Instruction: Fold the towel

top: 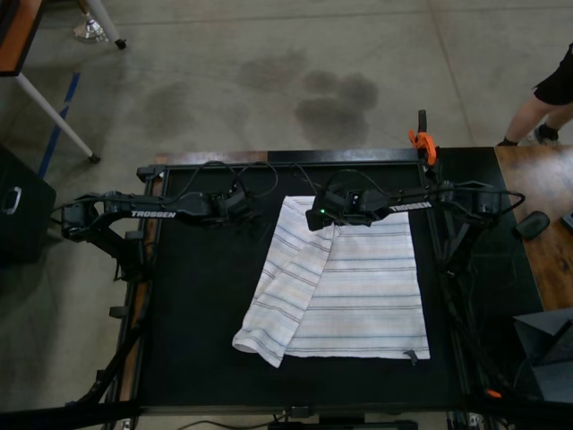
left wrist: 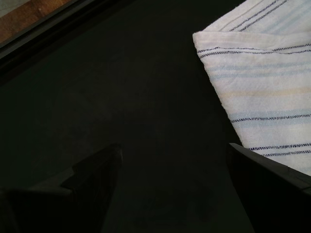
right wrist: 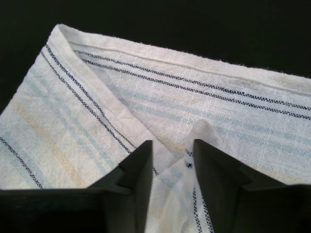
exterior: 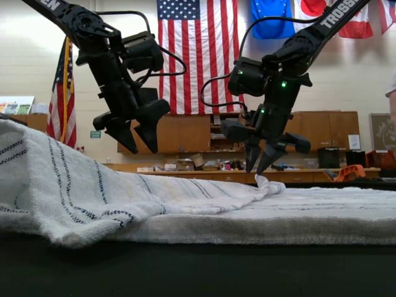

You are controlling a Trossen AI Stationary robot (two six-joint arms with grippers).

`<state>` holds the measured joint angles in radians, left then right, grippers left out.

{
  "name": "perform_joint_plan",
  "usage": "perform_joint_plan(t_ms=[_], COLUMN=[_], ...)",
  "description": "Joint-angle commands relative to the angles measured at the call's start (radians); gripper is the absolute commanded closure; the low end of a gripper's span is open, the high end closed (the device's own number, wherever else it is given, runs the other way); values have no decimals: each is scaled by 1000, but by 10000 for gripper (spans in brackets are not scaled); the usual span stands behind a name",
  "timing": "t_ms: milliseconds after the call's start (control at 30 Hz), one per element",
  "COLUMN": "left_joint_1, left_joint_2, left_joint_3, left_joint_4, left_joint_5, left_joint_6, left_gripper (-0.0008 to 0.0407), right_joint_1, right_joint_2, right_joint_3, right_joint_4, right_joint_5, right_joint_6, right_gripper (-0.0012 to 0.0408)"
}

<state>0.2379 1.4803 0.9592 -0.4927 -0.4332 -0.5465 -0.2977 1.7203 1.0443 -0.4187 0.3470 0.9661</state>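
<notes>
The white striped towel (top: 358, 287) lies flat on the black table (top: 197, 313), its top-view left part folded over diagonally onto the rest. My right gripper (top: 318, 221) is down at the towel's far edge, and its fingertips are parted at a small raised peak of cloth (right wrist: 189, 162). The exterior view shows that gripper (exterior: 258, 167) just above the little peak of towel (exterior: 124, 192). My left gripper (left wrist: 173, 148) is open and holds nothing, hovering over bare black table beside a towel corner (left wrist: 262, 87). In the exterior view it (exterior: 141, 145) hangs well above the cloth.
An orange clamp (top: 423, 141) grips the table's far edge. A wooden table (top: 524, 188) with a dark mouse-like object (top: 533, 224) stands at the top view's right, where a person's legs (top: 542, 112) show. A black case (top: 18, 210) sits on the floor at the left.
</notes>
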Motion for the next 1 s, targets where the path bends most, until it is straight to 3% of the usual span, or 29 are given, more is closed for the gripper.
perform_joint_plan(t_ms=[0, 133, 233, 567, 667, 967], left_joint_1=[0, 0, 0, 0, 0, 0], left_joint_2=[0, 0, 0, 0, 0, 0], left_joint_3=[0, 0, 0, 0, 0, 0], left_joint_4=[0, 0, 0, 0, 0, 0], left_joint_5=[0, 0, 0, 0, 0, 0], left_joint_6=[0, 0, 0, 0, 0, 0], left_gripper=[103, 103, 103, 103, 103, 103], right_joint_1=[-1, -1, -6, -14, -19, -24], right_joint_2=[0, 0, 0, 0, 0, 0], right_joint_3=[0, 0, 0, -6, -7, -29], right_joint_4=[-3, 1, 1, -4, -6, 18], right_joint_5=[2, 3, 6, 13, 13, 13], right_joint_6=[-4, -10, -8, 2, 4, 3], right_gripper=[350, 382, 380, 271, 257, 306])
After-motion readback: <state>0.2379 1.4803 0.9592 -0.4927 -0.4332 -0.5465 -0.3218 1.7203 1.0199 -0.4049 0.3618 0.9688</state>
